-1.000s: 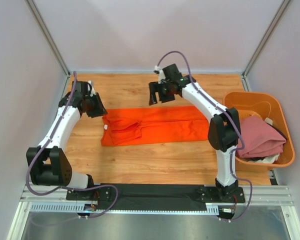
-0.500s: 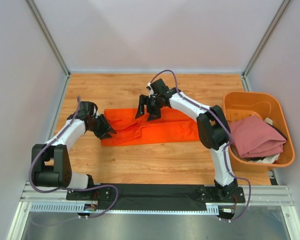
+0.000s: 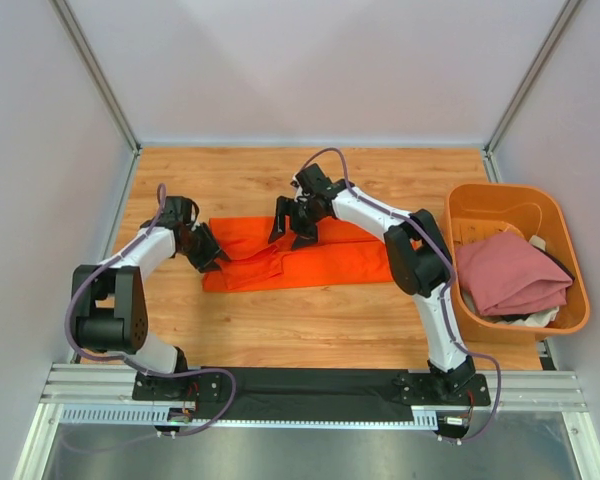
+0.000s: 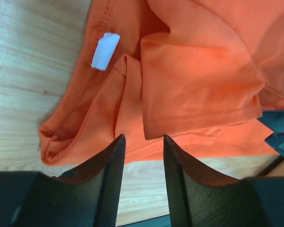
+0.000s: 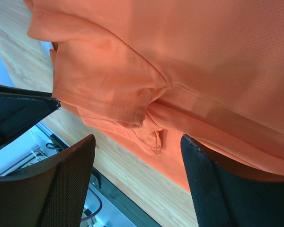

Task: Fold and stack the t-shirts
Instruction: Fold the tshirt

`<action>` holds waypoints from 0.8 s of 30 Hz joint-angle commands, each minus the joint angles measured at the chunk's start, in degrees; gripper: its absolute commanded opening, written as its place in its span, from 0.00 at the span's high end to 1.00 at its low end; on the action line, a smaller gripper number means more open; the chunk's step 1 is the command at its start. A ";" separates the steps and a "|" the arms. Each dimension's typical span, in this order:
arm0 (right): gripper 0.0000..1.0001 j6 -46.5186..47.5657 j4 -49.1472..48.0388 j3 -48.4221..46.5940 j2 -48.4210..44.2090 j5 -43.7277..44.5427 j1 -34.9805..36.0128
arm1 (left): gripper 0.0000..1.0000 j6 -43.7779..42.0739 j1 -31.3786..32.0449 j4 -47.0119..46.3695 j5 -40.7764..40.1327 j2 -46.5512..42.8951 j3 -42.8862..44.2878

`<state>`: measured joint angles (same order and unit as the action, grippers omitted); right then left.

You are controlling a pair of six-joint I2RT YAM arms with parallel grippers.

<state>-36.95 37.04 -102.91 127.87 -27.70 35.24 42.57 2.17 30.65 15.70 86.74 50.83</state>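
The bright orange t-shirt (image 3: 330, 262) lies on the wooden table as a long strip, bunched at its left end. My left gripper (image 3: 208, 254) sits low at that left end. In the left wrist view it (image 4: 143, 138) is open, with bare wood showing between its fingers (image 4: 111, 175) and the cloth's hem just beyond the tips. A white label (image 4: 105, 51) shows at the collar. My right gripper (image 3: 291, 230) hovers over the shirt's middle, open wide (image 5: 138, 139) over a folded sleeve hem (image 5: 149, 135). A dusty pink t-shirt (image 3: 510, 272) lies in the tub.
A rigid orange plastic tub (image 3: 500, 190) stands at the right edge of the table and holds the pink garment plus other dark and white items. Grey walls close in the table on the left, right and back. A black rail (image 3: 310, 385) runs along the near edge.
Both grippers came down to the orange shirt: the left moved right onto its left end and opened wider, the right swung left and nearer over the shirt's middle.
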 commanded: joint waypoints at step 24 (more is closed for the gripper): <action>0.57 -3.48 -1.35 -5.45 4.58 -0.78 1.58 | 0.93 -1.61 0.11 -0.51 1.34 3.88 5.42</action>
<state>-39.66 36.53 -105.58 131.24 -28.45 36.29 41.91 2.17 30.13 16.05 91.66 54.54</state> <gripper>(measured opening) 0.444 0.072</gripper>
